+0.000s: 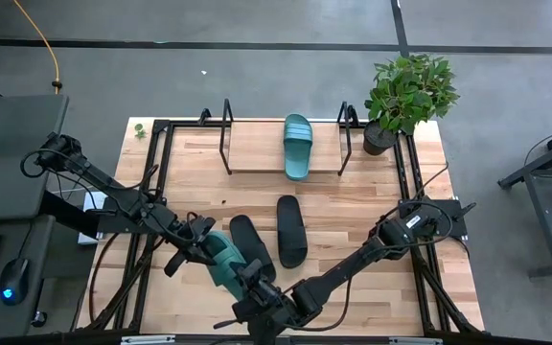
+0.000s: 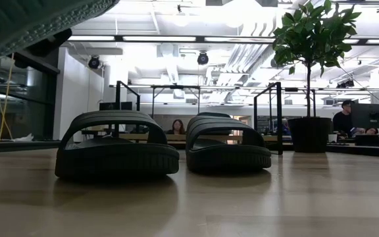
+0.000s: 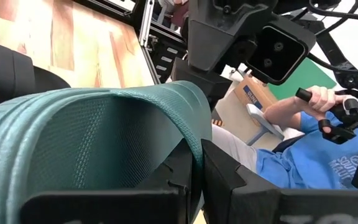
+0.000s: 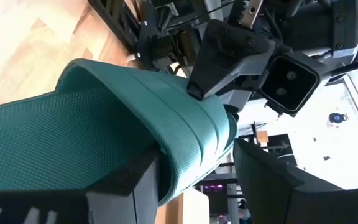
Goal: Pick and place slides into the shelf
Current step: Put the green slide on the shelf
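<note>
Progress, high view: 1 teal slide [image 1: 297, 146] already lying on the wooden board of the shelf [image 1: 257, 158], upper centre of the frame, heel end overhanging the near edge. 3 slides left to place. 2 black slides [image 1: 291, 230] resting flat on the table [image 1: 353, 201] at centre frame, side by side and near each other, well apart from the shelf; in the low view, standing at mid-frame as the left black slide [image 2: 117, 148] and the right one [image 2: 227, 145], with the shelf uprights behind them.

Second teal slide [image 1: 220, 261] at lower centre-left of the high view, raised off the tabletop, judging by its ribbed sole filling the upper left corner of the low view.

Left gripper [image 1: 202, 251] clenched on the strap of this teal slide; in the left wrist view, teal strap [image 3: 104, 143] pinched at lower centre between dark fingers. Right gripper [image 1: 253, 275] just beside, at the slide's other end; fingers about half open, 1 finger [image 4: 135, 180] under the strap [image 4: 135, 124], the other standing clear at lower right. Grip by the right gripper not evident.

Likely stage: hand-over between the 2 arms.
</note>
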`<action>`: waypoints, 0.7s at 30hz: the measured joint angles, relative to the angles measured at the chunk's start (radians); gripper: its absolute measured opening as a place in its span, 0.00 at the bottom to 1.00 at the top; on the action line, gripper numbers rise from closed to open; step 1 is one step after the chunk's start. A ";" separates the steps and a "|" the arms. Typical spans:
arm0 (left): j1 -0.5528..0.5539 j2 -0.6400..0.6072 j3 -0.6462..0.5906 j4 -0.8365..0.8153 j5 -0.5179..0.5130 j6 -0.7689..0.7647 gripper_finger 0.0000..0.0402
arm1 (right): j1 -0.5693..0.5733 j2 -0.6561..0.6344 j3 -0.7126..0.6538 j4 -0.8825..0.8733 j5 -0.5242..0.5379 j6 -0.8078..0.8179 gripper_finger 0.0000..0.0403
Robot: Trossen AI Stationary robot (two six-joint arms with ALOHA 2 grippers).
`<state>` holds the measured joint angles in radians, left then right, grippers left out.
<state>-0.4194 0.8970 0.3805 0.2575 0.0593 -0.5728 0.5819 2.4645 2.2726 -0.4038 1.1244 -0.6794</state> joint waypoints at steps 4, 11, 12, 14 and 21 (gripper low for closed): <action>0.000 0.000 0.000 0.000 0.000 0.000 0.03 | -0.001 0.000 0.000 0.001 -0.013 0.003 0.41; 0.000 0.000 0.000 0.001 0.000 0.000 0.03 | -0.002 0.000 0.000 0.004 -0.038 0.003 0.24; 0.000 0.000 0.000 0.001 0.000 0.000 0.03 | -0.001 0.000 0.000 0.004 -0.041 0.003 0.21; 0.000 0.000 0.000 -0.001 0.001 0.000 0.03 | -0.001 0.000 0.000 0.004 -0.053 0.007 0.15; -0.001 0.000 0.000 -0.016 0.001 0.002 0.03 | -0.002 0.000 0.000 0.004 -0.081 0.011 0.02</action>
<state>-0.4202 0.8970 0.3805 0.2415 0.0601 -0.5709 0.5804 2.4645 2.2726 -0.4003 1.0431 -0.6689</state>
